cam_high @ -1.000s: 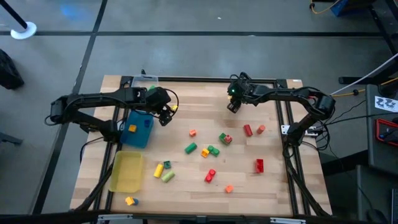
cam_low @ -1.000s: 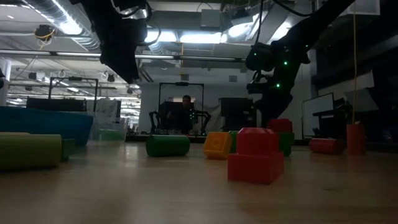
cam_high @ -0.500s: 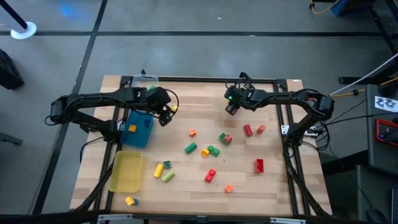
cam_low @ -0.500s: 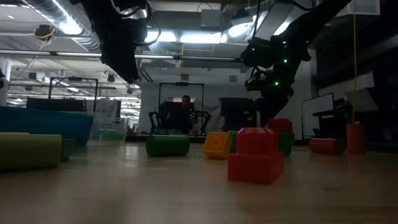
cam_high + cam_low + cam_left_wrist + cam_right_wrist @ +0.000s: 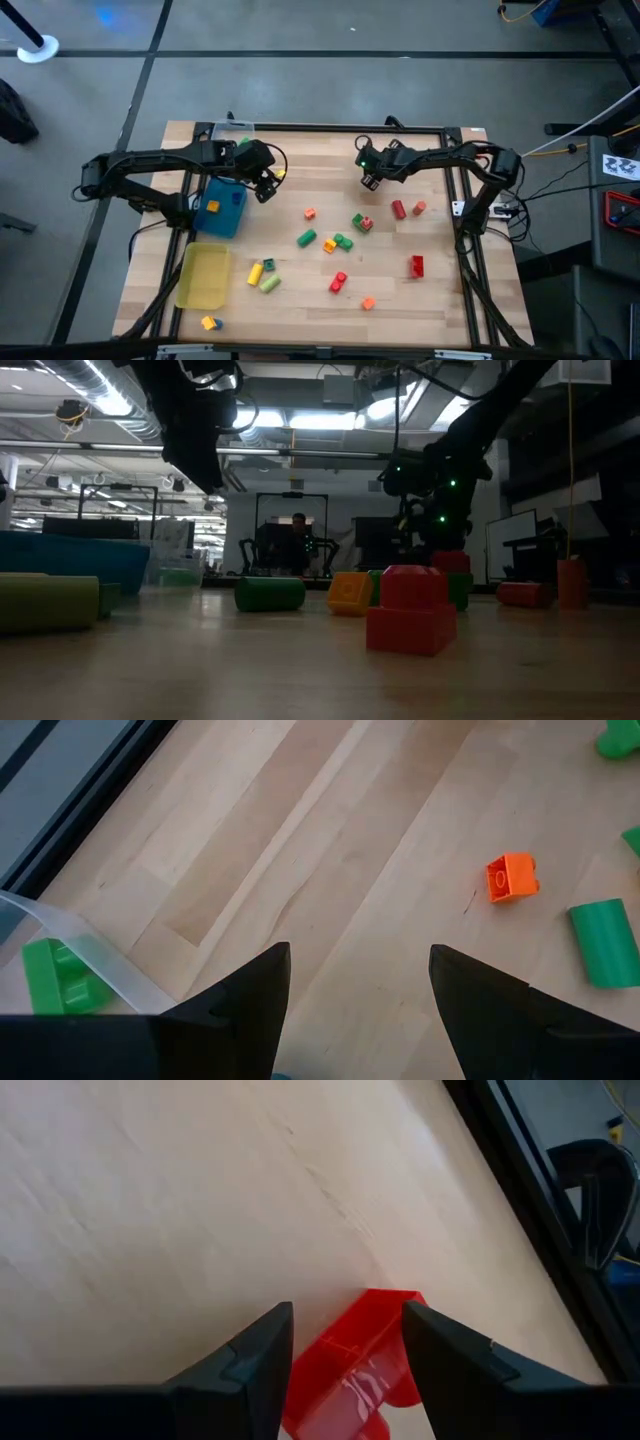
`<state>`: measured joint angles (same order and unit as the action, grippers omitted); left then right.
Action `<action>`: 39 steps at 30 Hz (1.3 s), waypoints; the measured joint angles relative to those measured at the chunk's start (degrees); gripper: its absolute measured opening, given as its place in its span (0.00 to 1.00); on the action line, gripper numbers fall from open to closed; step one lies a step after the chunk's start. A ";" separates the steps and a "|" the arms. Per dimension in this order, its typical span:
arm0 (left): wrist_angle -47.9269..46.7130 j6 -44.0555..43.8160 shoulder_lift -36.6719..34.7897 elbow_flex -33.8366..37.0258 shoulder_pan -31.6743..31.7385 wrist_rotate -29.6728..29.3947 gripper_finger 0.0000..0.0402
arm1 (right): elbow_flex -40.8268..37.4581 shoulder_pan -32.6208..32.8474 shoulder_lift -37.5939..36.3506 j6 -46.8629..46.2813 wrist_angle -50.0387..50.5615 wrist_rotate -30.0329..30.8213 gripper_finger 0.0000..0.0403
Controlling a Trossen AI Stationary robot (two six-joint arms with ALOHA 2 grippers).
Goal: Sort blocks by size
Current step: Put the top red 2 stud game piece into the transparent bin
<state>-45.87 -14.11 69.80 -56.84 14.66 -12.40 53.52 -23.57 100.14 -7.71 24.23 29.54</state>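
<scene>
Right wrist view: right gripper (image 5: 340,1355) part open over one red block (image 5: 360,1350), which lies on the table (image 5: 150,1200). Left gripper (image 5: 355,995) jaws apart, empty; ahead of it one orange block (image 5: 512,878) and one green cylinder (image 5: 610,940), beside it one green brick (image 5: 55,977) in a clear tray (image 5: 90,955).

a robotics lab: ceiling ducts (image 5: 90,395), monitors (image 5: 380,545), another robot rig (image 5: 290,550) behind the table (image 5: 300,150).

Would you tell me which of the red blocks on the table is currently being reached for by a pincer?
The red block between the fingers of the right pincer, still on the far side of the table. The other red blocks lie loose on the wood.
</scene>
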 joint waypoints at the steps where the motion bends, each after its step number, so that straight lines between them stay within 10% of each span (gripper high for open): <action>1: 0.00 0.00 0.00 0.00 0.00 0.01 0.56 | 0.01 0.00 0.02 0.16 0.22 -0.03 0.47; 24: 0.02 0.00 0.00 0.00 0.00 0.00 0.56 | 12.16 -0.04 -0.24 3.27 20.93 -4.50 0.47; 39: 0.00 0.80 0.00 0.00 0.01 0.02 0.56 | 12.48 -5.29 -0.24 -13.09 34.92 -13.47 0.47</action>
<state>-45.87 -13.30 69.80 -56.84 14.67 -12.38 66.00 -28.86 99.90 -20.80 59.14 16.07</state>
